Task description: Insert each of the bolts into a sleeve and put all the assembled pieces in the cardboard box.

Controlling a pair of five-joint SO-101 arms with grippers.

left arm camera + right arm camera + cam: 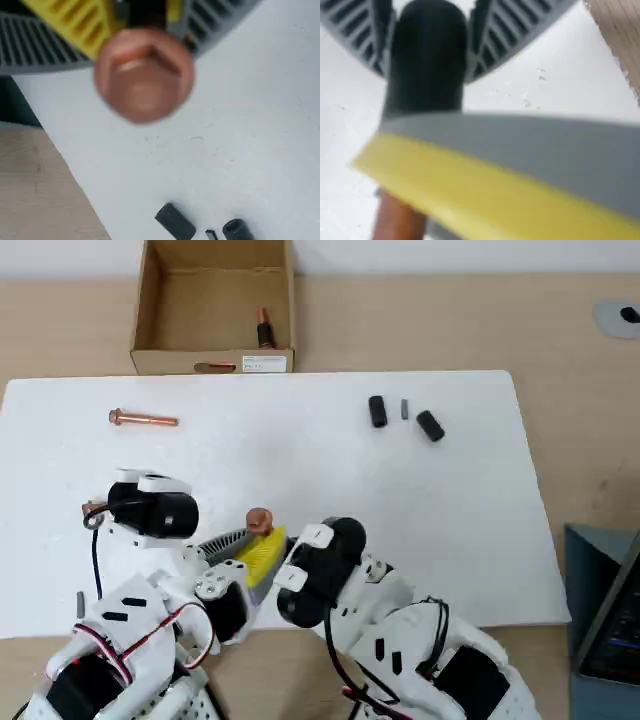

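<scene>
My left gripper [250, 545], one finger yellow and one grey, is shut on a copper bolt [258, 520] near the table's front; its hex head [144, 75] faces the left wrist camera. My right gripper [427, 30] is shut on a black sleeve [427, 60], right beside the left gripper, whose yellow finger [470, 185] crosses in front. The bolt's shaft [397, 222] shows below it. Another bolt [143, 419] lies at the back left. Two loose sleeves [377, 411] [430, 426] lie at the back right. The cardboard box [150, 310] holds one assembled piece [265, 330].
A small grey piece [404, 409] lies between the two loose sleeves. A copper part [213, 367] rests at the box's front wall and another [92, 510] beside the left arm. A laptop [605, 610] stands off the white mat at the right.
</scene>
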